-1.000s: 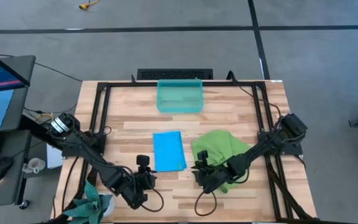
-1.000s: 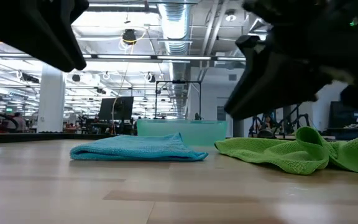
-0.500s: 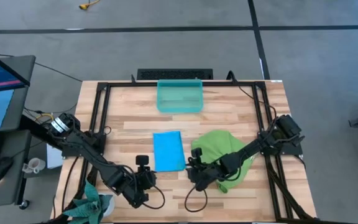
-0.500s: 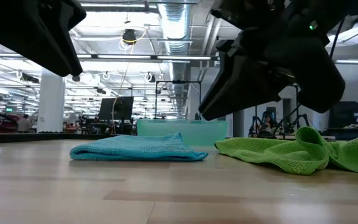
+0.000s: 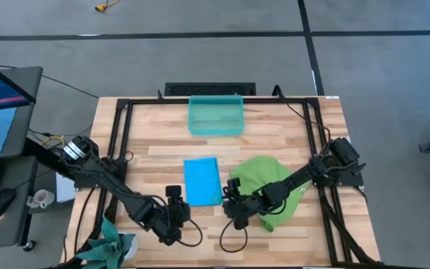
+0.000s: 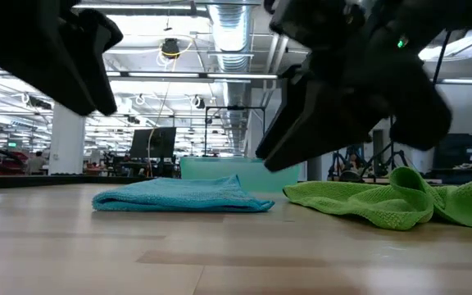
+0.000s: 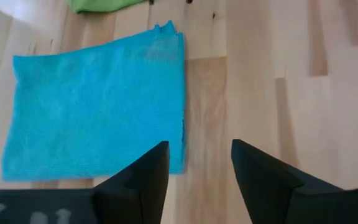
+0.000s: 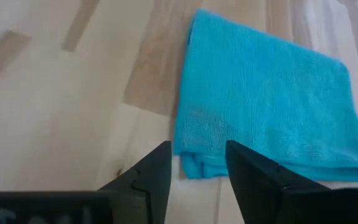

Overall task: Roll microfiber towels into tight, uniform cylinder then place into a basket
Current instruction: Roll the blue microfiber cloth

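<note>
**Rolling not started, both grippers closing on blue towel**

Blue towel (image 5: 202, 181) lies flat at frame centre, green towel (image 5: 269, 179) crumpled to its right, basket (image 5: 216, 115) empty above. My left gripper (image 5: 174, 203) and right gripper (image 5: 232, 196), fingers apart, flank the blue towel's lower corners. All rolling and placing remain.

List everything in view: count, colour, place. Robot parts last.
blue towel: 1, sky blue, folded flat at table centre, not rolled
green towel: 1, lime green, crumpled, right of the blue towel, partly under the right arm
basket: 1, translucent teal, far edge of the table, no towel in it
table: 1, light wood with a black frame
teal cloth bundle: 1, dark teal, near-left table corner
left gripper: open, above the blue towel's near edge, holding nothing
right gripper: open, above the blue towel's near-right corner, holding nothing
</note>
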